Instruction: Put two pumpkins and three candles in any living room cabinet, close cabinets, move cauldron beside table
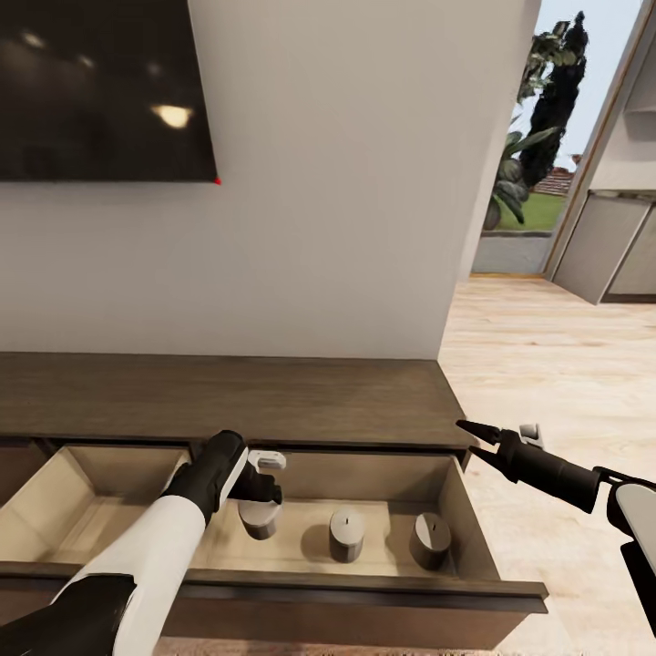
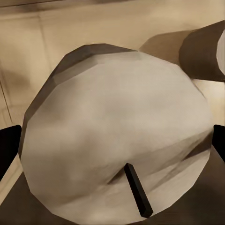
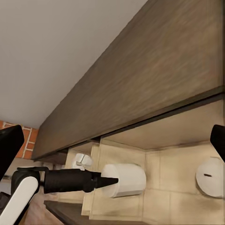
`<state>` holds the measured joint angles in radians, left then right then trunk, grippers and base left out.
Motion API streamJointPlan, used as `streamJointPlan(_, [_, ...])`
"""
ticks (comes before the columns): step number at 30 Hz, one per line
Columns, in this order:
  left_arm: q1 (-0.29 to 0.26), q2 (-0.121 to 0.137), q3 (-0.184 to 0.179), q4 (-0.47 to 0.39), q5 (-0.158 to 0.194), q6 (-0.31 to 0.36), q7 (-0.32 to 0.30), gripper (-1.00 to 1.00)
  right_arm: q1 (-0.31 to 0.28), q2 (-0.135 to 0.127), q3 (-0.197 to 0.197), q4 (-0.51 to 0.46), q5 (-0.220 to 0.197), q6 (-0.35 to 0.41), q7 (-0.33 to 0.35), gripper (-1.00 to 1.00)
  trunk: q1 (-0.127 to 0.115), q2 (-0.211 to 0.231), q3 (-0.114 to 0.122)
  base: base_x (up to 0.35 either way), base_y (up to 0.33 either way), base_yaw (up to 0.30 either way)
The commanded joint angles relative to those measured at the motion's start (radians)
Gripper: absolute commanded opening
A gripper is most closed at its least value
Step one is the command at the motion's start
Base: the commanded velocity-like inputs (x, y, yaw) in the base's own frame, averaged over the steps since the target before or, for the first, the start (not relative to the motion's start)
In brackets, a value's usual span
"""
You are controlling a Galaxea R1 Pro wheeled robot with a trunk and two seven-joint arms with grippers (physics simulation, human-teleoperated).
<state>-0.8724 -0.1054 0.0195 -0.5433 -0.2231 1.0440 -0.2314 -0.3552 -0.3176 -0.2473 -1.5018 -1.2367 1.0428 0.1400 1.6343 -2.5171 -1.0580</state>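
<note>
Left tool (image 1: 259,492) sits spread around the leftmost candle (image 1: 259,519) inside the open cabinet drawer (image 1: 460,510); two more candles (image 1: 346,535) stand beside it. Right tool (image 1: 481,444) is spread, empty, just outside the drawer. Risk: a slanted retreat tips the candle.

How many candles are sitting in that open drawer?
3, in a row in the open cabinet drawer: one candle under the left gripper, a middle candle, and a right candle. The arm may hide more.

Cabinet (image 1: 228,396) dark-brown — interior beige; candles (image 1: 346,535) off-white, black wicks.
</note>
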Motion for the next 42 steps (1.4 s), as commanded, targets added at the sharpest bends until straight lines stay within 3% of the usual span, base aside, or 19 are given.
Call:
streamJointPlan(1, [0.0,0.0,0.002,-0.001,-0.011,0.003,-0.009,-1.0,-0.001,0.0,-0.001,0.0,0.01,0.004,0.01,1.0,0.0,-0.001,-0.005,0.0,0.0,0.0])
streamJointPlan(10, [0.0,0.0,0.002,-0.002,-0.011,0.003,-0.01,-1.0,-0.001,0.001,-0.001,0.0,0.011,0.004,0.01,1.0,0.004,-0.003,-0.04,0.0,0.0,0.0])
streamJointPlan(42, [0.0,0.003,0.004,-0.003,-0.01,0.002,-0.009,-1.0,0.0,0.002,-0.001,0.0,0.011,0.004,0.01,1.0,0.004,-0.003,-0.04,0.016,0.0,0.0])
